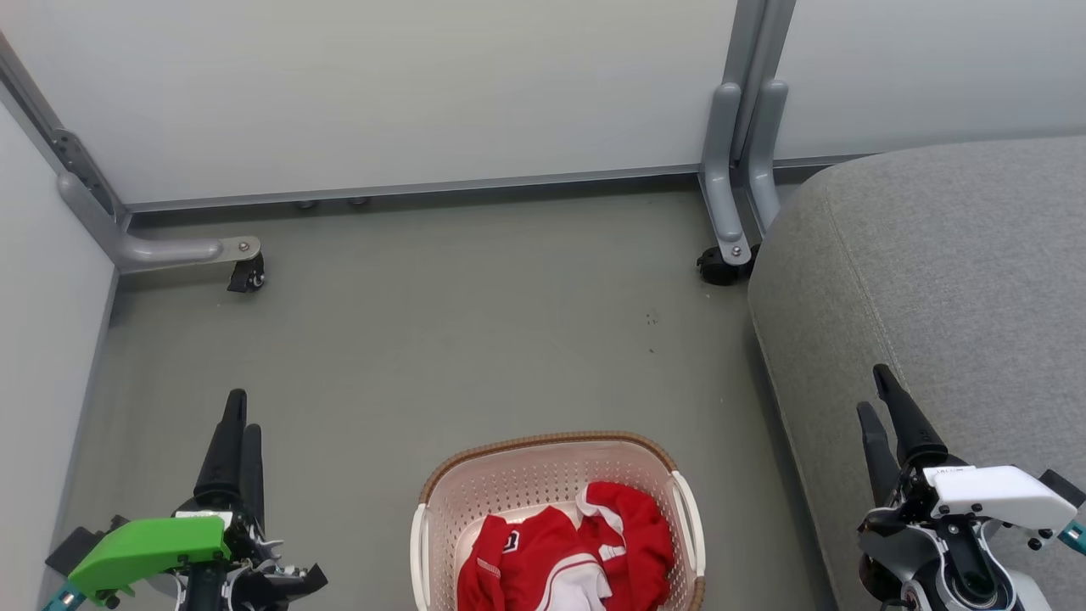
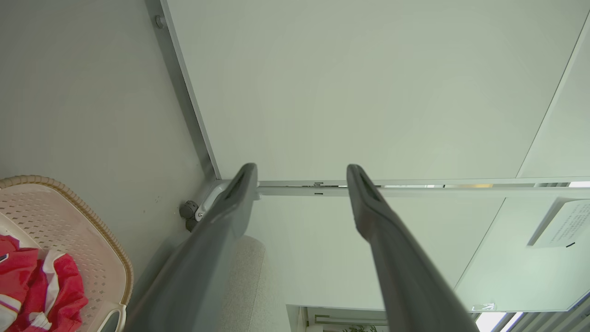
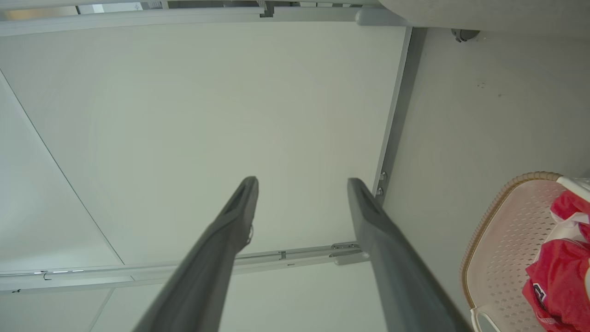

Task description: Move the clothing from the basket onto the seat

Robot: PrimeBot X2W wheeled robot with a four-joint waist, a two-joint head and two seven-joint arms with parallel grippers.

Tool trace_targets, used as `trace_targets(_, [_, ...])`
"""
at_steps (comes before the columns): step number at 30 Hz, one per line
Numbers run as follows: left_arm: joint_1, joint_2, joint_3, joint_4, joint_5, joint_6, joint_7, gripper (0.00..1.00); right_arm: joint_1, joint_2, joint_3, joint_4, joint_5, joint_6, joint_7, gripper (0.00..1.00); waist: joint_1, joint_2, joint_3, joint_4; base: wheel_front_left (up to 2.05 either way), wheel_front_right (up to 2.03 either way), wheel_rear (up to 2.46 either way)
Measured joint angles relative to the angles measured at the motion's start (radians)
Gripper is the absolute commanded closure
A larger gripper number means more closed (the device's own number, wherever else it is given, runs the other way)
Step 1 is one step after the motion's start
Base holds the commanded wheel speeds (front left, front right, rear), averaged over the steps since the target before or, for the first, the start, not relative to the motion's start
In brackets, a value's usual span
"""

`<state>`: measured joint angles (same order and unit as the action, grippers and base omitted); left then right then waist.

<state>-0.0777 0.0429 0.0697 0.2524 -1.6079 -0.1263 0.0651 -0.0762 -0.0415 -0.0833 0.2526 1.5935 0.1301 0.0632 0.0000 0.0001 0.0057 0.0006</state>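
- Left gripper [image 1: 242, 416], head view: at 7 o'clock, fingers pointing toward 12, nothing between them. It hangs over bare floor, well apart from the basket [image 1: 543, 441].
- Right gripper [image 1: 874, 390], head view: at 4 o'clock, over the near edge of the seat [image 1: 950, 280], also carrying nothing.
- Head view, task items: basket on the floor at 6 o'clock, between the two arms. The clothing [image 1: 577, 552] lies bunched inside it, red with white trim, a small dark emblem on one piece. The seat fills 3 o'clock, just beside the basket; no garment on it.
- Left wrist view: left gripper [image 2: 300, 168] has its jaws spread wide, with only wall panel beyond them. Basket [image 2: 92, 216] and clothing [image 2: 27, 281] sit at 8 o'clock, off the line of the fingers.
- Right wrist view: right gripper [image 3: 300, 180] likewise spread wide and empty. Basket [image 3: 479, 230] and clothing [image 3: 557, 272] at 4 o'clock, again off to one side.
- Judgement, step: very start; no garment picked, both arms parked.
- Judgement, next move: one arm must swing inward and tip its fingers down into the basket, clear of rim and handles, then pinch a raised fold of cloth. The right arm looks handier, being nearer the seat.
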Motion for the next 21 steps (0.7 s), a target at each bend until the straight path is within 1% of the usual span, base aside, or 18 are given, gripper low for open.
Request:
trace_targets(3, [-0.001, 0.001, -0.011, -0.019, 0.010, 0.000, -0.015, 0.00, 0.000, 0.000, 0.003, -0.009, -0.021, 0.000, -0.014, 0.00, 0.0000, 0.0000, 0.001, 0.001, 0.00, 0.00, 0.00])
trace_targets(6, [-0.002, 0.004, -0.022, -0.035, 0.047, 0.000, -0.029, 0.00, 0.000, 0.000, 0.005, -0.019, -0.057, 0.000, -0.027, 0.00, 0.0000, 0.0000, 0.002, 0.001, 0.00, 0.00, 0.00])
trace_targets(9, [-0.005, 0.009, -0.028, -0.058, 0.102, 0.000, -0.043, 0.00, -0.001, 0.000, 0.005, -0.035, -0.116, 0.000, -0.040, 0.00, 0.0000, 0.0000, 0.004, 0.002, 0.00, 0.00, 0.00])
trace_targets(14, [-0.006, 0.015, -0.040, -0.093, 0.221, 0.000, -0.064, 0.00, -0.001, -0.001, 0.014, -0.075, -0.251, 0.000, -0.062, 0.00, 0.0000, 0.0000, 0.005, 0.002, 0.00, 0.00, 0.00])
trace_targets(21, [-0.006, 0.021, -0.058, -0.121, 0.365, 0.000, -0.090, 0.00, -0.001, -0.001, 0.033, -0.111, -0.392, 0.000, -0.088, 0.00, 0.0000, 0.0000, 0.008, 0.003, 0.00, 0.00, 0.00])
